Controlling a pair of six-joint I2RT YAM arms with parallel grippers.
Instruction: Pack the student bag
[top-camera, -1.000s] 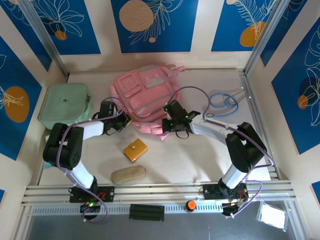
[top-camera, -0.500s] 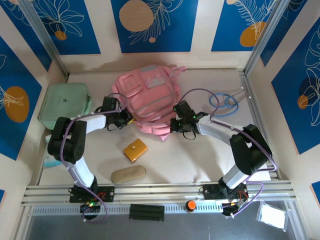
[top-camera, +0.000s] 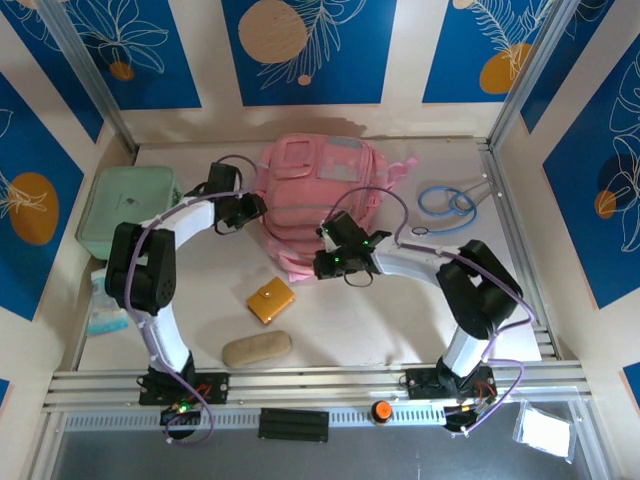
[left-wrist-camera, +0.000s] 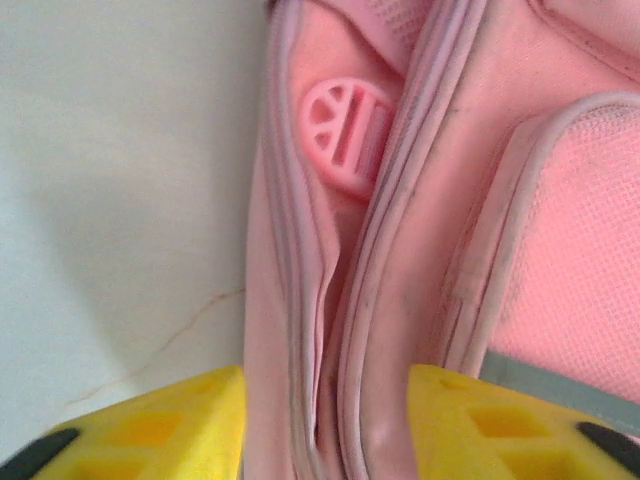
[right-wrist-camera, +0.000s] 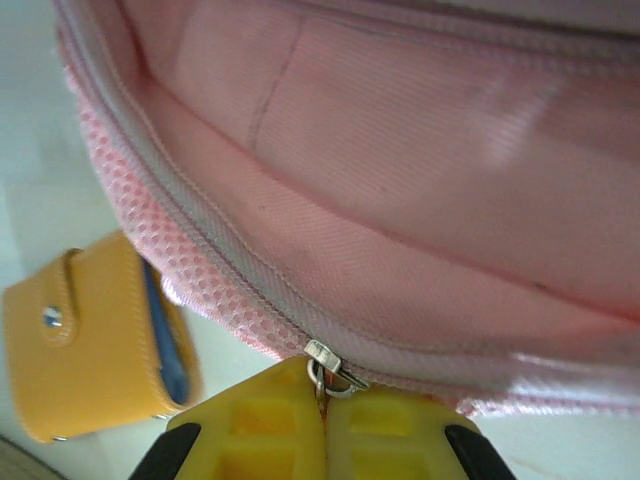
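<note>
Student bag (top-camera: 325, 195): located far centre of table (top-camera: 400, 300); judged soft, limp, light. Best taken at seams or zip pull (right-wrist-camera: 328, 372). Noted right end effector (right-wrist-camera: 322, 398) clamped on zip pull, left end effector (left-wrist-camera: 325, 400) parted astride left edge seam (left-wrist-camera: 300, 300).

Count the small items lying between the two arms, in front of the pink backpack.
2: an orange wallet close to the backpack, a beige pouch nearer the front rail. The backpack could hide more.

Bright even light, soft shadows, student bag (left-wrist-camera: 400, 250) blurry close-up
</note>
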